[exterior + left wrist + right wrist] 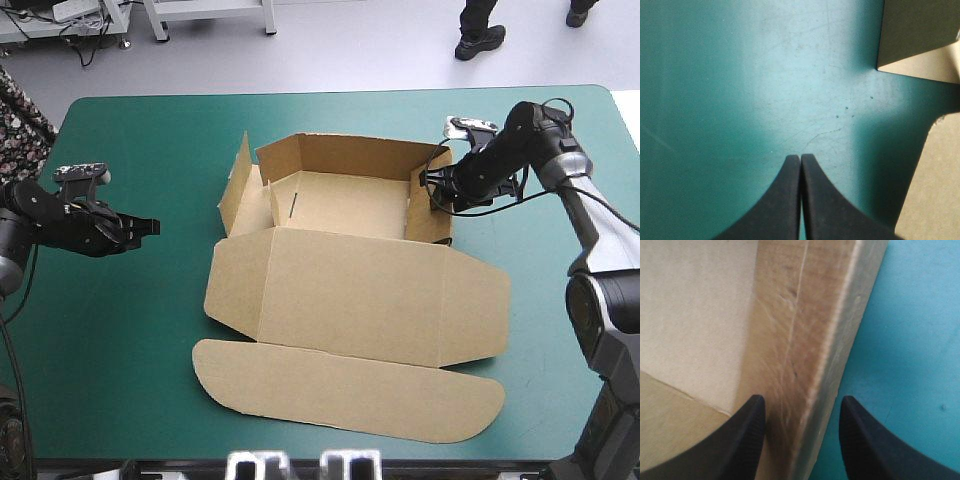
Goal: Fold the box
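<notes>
Item: box [350, 290], a cut sheet of brown board, partly raised.
Location: middle of the table, on the teal-green cover [120, 330], reaching close to the near edge.
Tray portion: toward the table's far side; floor [345, 205] flat, rear wall [340, 155] upright, right wall [428, 205] upright, left wall [238, 190] raised but leaning outward.
Lid portion: broad panel [360, 295] lying flat on the near side of the tray, with side wings spread; rounded tuck flap [340, 390] flat beyond it, nearest the table's near edge.
Right jaws: spread, straddling the top edge of the right wall; in the right wrist view the board [790, 340] stands between the two black fingers [740, 440], one on the tray's inner side, the other over the cover outside.
Contact, right: the inner finger is at or just beside the board; the outer finger stands apart from it.
Right arm [540, 150]: reaches in from the table's right side, wrist bent toward the box.
Left jaws: pressed together in one point, black fingers [785, 200] meeting, nothing between them.
Position, left: over bare cover to the left of the box, apart from it; the box's left wall and a corner of the flat lid [935, 190] show ahead and to one side of the tips.
Left arm [50, 225]: low at the table's left side, pointing toward the box.
</notes>
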You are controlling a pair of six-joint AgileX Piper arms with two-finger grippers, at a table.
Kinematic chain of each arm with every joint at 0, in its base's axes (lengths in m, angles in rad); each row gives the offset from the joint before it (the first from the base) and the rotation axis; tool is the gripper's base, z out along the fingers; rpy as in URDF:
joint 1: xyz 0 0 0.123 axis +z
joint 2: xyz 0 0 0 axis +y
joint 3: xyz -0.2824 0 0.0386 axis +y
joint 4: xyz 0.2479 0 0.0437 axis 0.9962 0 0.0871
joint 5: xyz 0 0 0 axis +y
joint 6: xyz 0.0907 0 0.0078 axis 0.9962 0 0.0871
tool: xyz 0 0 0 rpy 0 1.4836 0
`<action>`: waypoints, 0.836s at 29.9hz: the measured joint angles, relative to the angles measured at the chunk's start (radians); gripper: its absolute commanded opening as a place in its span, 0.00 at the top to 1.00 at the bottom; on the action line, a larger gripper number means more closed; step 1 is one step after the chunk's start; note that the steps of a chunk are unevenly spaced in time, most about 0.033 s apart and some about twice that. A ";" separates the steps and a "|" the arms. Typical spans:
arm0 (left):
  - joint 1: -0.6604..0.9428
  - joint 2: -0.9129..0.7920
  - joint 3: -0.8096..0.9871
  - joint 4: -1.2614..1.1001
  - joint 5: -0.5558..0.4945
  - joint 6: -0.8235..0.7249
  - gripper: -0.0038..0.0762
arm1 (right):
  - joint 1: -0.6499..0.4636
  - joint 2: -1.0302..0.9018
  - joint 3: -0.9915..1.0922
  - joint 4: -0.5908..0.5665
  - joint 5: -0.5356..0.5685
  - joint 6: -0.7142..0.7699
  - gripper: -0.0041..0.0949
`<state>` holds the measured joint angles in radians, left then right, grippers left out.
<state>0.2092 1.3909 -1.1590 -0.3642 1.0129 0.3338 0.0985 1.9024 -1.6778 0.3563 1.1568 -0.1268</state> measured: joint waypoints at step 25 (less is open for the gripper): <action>0.305 0.018 0.000 -0.550 -0.010 0.251 0.96 | -0.017 -0.045 -0.267 0.111 0.077 -0.064 0.97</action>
<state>0.5145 1.4087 -1.1590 -0.9146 1.0026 0.5852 0.0810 1.8578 -1.9445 0.4669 1.2341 -0.1908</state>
